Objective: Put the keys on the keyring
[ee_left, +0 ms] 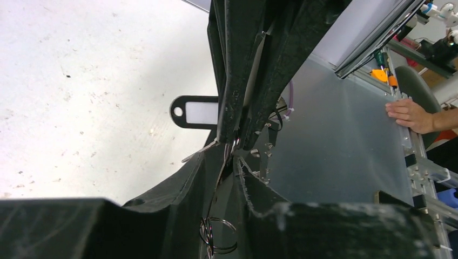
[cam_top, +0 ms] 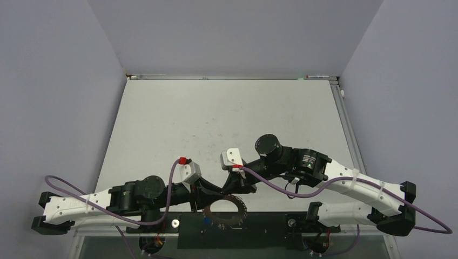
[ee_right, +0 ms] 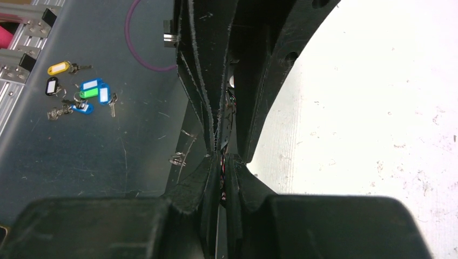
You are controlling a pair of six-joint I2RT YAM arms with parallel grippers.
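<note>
The scuffed white table [cam_top: 216, 118], walled in pale grey, holds both arms, which meet at its near edge. The left gripper [ee_left: 231, 156] is part open around the keyring [cam_top: 241, 209], which is mostly hidden. The right gripper [ee_right: 220, 157] has its fingers pressed together, their contents unreadable. The black key [ee_left: 194, 111] pokes out from behind them, half covered.

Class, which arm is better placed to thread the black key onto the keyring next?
Probably the right: the black key sticks out beside the right claw, while the left claw is part open around the keyring loops.
</note>
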